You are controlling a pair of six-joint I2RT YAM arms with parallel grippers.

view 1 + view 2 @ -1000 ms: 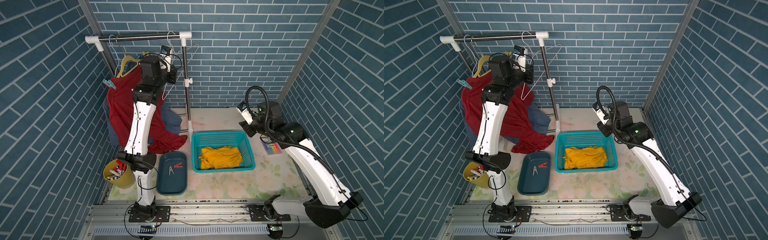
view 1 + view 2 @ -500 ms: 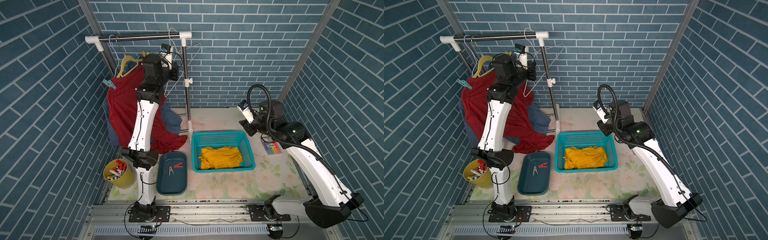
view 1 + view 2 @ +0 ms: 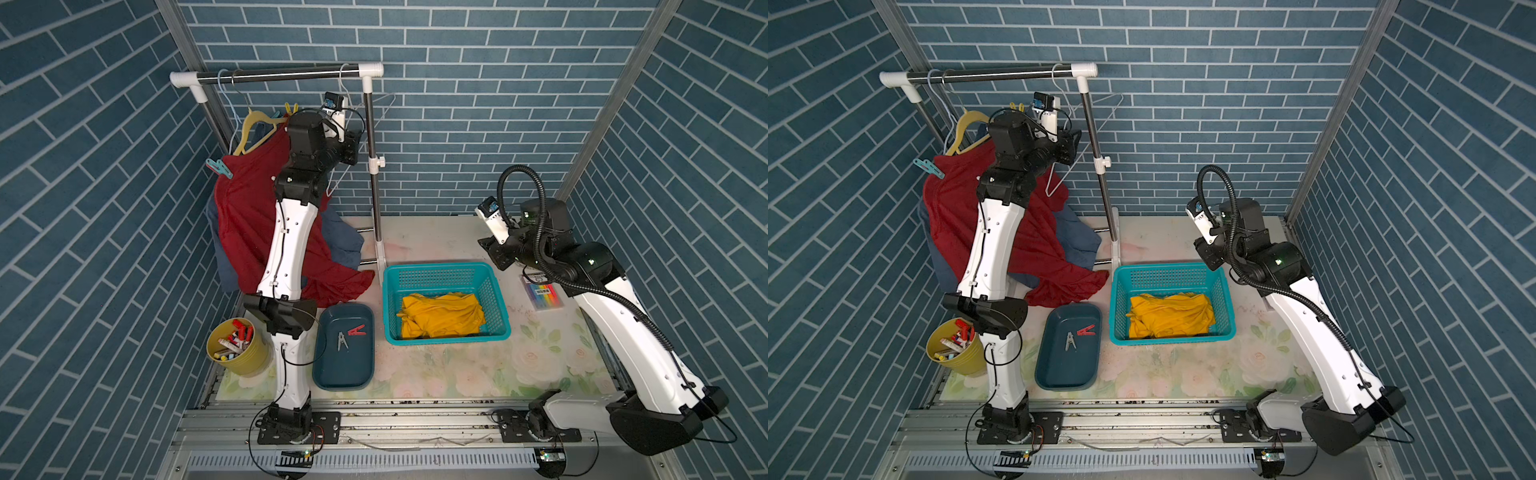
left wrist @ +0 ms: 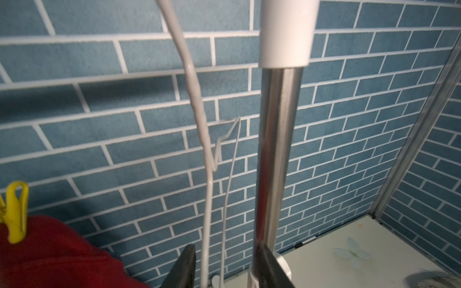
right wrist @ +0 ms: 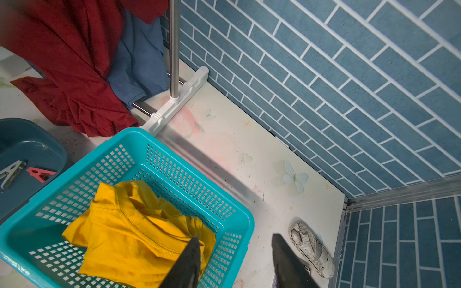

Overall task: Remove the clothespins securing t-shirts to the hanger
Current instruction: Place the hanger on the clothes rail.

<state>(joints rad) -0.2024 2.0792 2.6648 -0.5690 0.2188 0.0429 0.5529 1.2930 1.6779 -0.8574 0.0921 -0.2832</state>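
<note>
Rack (image 3: pixel 286 77) back left; shirts (image 3: pixel 245 216) hang under rail, one behind other. Clothespin (image 3: pixel 219 168) on front shirt's left shoulder. Basket (image 3: pixel 444 272) centre, loose shirt (image 3: pixel 440 318) inside. Tray (image 3: pixel 345 376) just left of basket, clothespin pair (image 3: pixel 341 341) in it. Bucket (image 3: pixel 249 361) left of tray. Box (image 3: pixel 542 293), probably markers, right of basket.

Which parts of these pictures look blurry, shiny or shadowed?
Left wrist view: the white hanger wire near the lens is soft, the steel pole carries a bright glare streak, and the red shirt sits in dim shade. Right wrist view: a soft shadow crosses the table beside the teal basket. In both top views: sharp, even light, with the brick walls splaying outward from the wide lens.
</note>
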